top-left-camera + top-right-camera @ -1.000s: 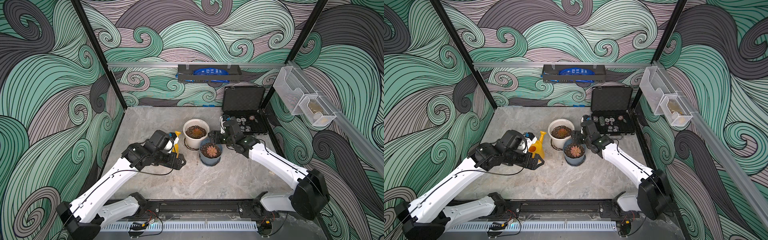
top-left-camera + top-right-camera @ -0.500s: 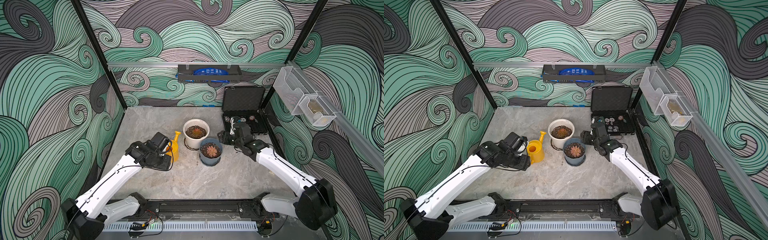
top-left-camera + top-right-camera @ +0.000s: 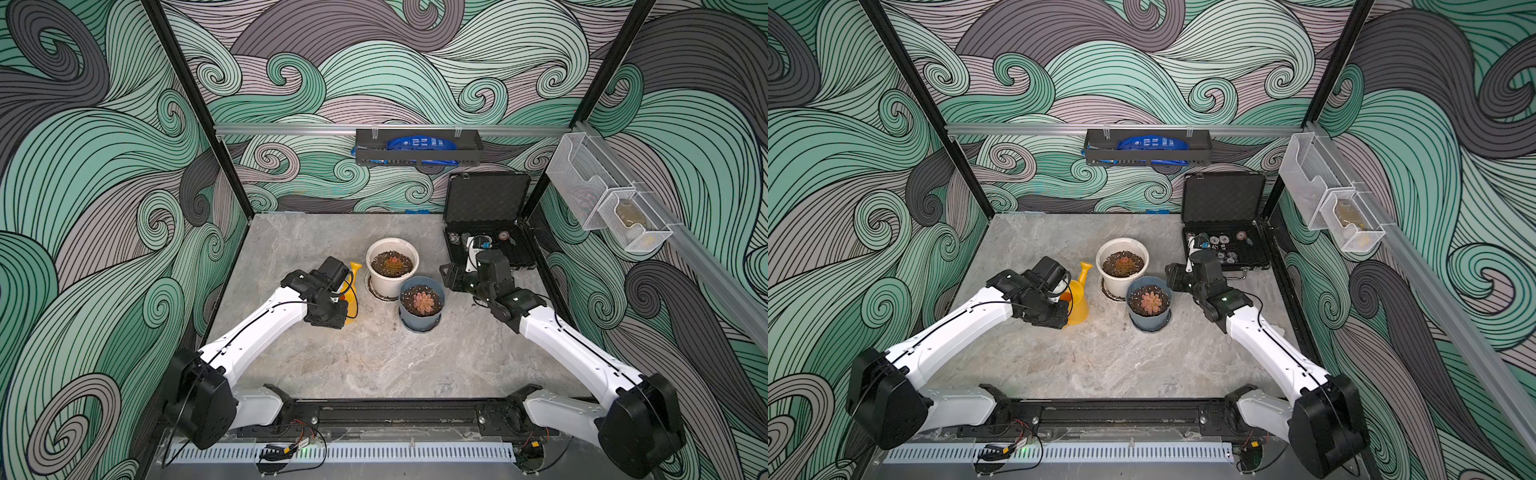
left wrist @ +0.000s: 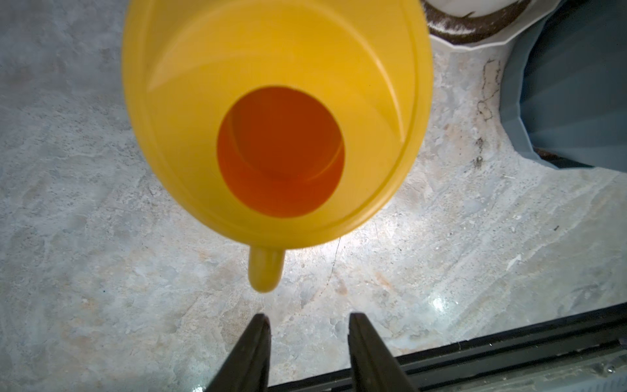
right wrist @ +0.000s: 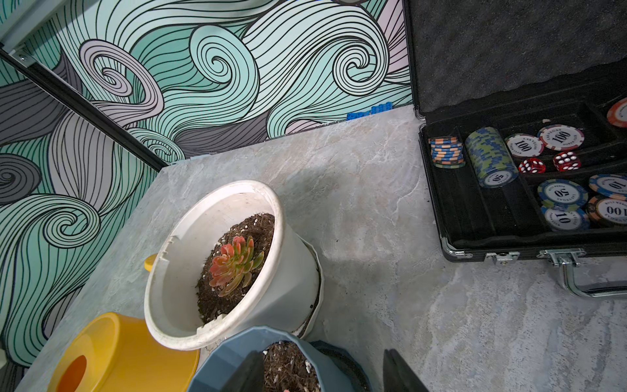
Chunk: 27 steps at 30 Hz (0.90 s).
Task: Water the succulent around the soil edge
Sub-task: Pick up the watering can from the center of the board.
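The succulent (image 3: 423,302) (image 3: 1149,302), a pale pink rosette, sits in a blue-grey pot (image 3: 419,323) at mid-table. The soil edge (image 3: 410,292) (image 5: 288,370) rings it, dark and gritty. A yellow watering can (image 3: 354,297) (image 3: 1079,299) (image 4: 271,101) stands upright on the table, left of the pots. My left gripper (image 4: 307,319) (image 3: 337,320) hovers just behind the can's handle, open, with only table between its fingers. My right gripper (image 5: 322,356) (image 3: 448,279) is open beside the blue-grey pot's right rim, gripping nothing.
A taller white pot (image 3: 392,249) with a darker red-green rosette stands directly behind the blue-grey pot, nearly touching it. An open black case (image 3: 486,195) (image 5: 475,217) of poker chips and dice lies at the back right. The black front rail (image 3: 395,415) borders the table.
My left gripper has turned downward beside the watering can. My right gripper has pulled away to the right from above the blue-grey pot.
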{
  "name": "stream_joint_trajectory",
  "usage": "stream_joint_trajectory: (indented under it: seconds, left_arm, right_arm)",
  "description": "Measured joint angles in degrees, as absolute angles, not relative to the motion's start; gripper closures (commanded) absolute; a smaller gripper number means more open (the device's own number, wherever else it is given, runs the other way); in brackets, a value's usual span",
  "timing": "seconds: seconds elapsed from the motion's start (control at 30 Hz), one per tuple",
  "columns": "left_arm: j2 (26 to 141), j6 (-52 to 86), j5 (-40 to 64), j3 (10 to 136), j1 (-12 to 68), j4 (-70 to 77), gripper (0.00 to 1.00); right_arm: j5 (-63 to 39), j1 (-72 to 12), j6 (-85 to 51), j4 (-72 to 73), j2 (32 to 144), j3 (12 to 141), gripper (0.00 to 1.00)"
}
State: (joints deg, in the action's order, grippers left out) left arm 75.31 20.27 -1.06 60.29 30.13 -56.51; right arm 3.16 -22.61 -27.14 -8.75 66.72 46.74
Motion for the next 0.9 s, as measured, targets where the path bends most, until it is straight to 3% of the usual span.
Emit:
stream_joint_trajectory:
  seconds: [0.1,0.37,0.9]
  left_arm:
    - [75.2,20.0,-2.3,60.3,30.1,-55.7,0.45]
    - [75.1,20.0,-4.6,59.9,30.1,-53.3,0.4]
    - [68.6,23.3,-6.2,52.6,30.1,-44.7,0.44]
  right_arm:
    - [2.2,-22.1,-27.2,-8.0,66.6,46.3,0.41]
    - [0.1,-21.1,-27.1,-6.6,66.6,45.5,0.41]
    - [-5.3,-18.6,-27.2,-3.0,62.7,43.3,0.4]
